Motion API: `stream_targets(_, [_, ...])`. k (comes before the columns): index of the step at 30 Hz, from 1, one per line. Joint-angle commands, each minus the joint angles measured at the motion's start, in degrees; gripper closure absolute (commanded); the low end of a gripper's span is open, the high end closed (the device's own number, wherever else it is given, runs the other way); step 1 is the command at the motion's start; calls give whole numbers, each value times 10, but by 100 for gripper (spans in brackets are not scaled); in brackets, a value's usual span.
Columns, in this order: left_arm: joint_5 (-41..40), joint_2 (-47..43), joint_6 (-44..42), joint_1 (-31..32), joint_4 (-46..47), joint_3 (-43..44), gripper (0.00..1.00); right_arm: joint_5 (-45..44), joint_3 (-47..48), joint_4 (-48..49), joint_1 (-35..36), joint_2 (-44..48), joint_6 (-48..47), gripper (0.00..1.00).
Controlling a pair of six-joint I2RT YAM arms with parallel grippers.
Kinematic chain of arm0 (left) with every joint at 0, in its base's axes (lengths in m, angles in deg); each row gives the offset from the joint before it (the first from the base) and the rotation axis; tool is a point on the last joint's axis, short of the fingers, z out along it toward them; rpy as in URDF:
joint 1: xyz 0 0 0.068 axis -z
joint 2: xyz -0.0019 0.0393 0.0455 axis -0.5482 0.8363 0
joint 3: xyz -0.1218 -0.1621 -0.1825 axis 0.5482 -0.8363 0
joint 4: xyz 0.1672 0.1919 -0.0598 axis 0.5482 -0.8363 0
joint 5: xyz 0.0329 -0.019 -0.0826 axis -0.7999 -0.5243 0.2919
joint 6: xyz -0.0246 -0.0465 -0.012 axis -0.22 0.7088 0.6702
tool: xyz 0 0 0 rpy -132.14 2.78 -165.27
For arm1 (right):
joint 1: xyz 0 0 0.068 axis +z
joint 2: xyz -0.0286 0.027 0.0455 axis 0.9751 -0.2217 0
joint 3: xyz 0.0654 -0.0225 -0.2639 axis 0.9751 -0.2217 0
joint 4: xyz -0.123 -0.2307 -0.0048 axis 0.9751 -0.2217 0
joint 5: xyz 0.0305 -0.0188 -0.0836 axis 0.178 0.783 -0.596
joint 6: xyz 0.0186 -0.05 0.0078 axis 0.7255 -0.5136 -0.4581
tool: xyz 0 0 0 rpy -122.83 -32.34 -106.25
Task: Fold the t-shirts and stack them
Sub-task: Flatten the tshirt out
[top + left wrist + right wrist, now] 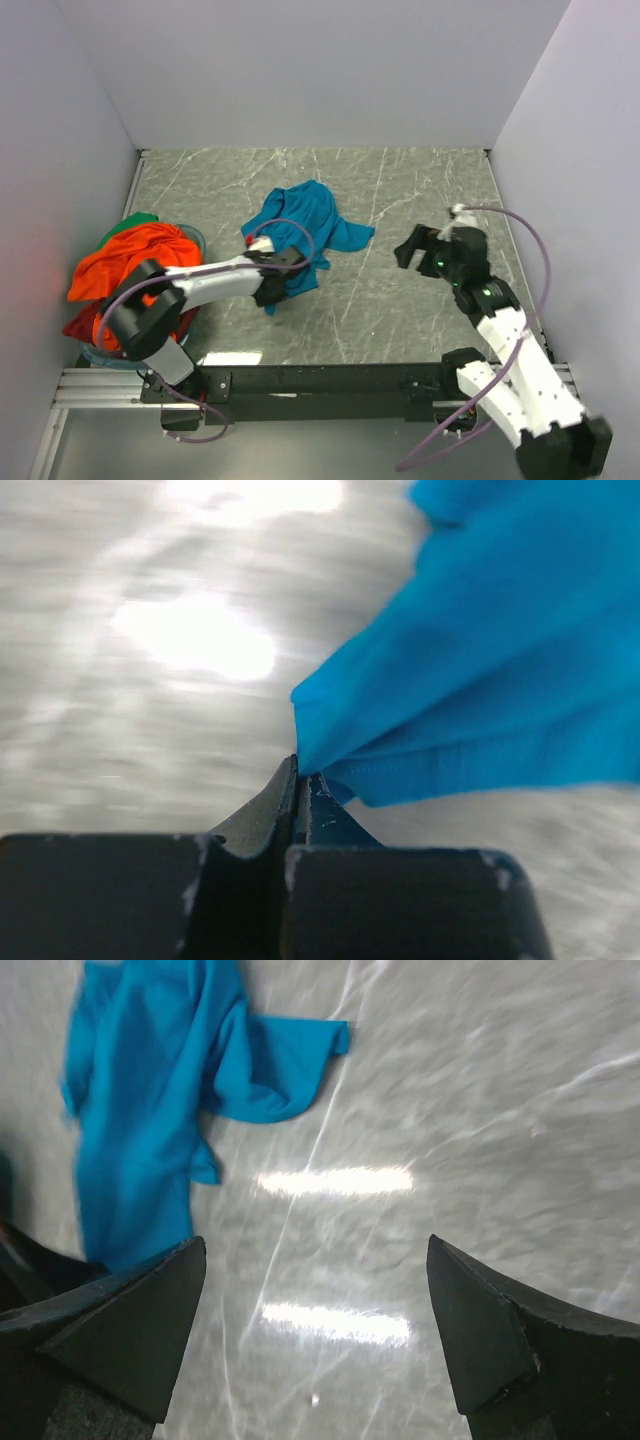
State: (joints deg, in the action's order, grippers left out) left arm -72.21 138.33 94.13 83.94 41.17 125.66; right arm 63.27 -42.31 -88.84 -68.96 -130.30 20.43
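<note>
While your left gripper pinches the teal t-shirt by its near edge, your right gripper hangs wide open, with the shirt off to its left.

Green t-shirt mostly hidden under orange t-shirt, teal t-shirt cut off in left wrist view, tabletop blurred

The grey marbled table carries a crumpled teal t-shirt, which spreads away from the left claw pinching its near corner. The shirt lies well left of the right claw. Left of the left claw sits a heap of orange, red and green t-shirts.
</note>
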Motion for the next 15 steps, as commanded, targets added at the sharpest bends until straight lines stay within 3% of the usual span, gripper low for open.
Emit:
stream_targets(1, [16,-78,-8,-45,4,-63,99,-108,44,-7,114,-78,-22,4])
stream_targets(4, [14,-125,-12,-82,16,-102,99,-131,74,5,168,-174,-8,6])
stream_targets(10, [25,-186,-33,-102,52,-136,99,-152,168,18,198,-357,35,12])
stream_targets(15, [47,-216,-46,-111,71,-155,99,-171,229,20,229,-454,57,15])
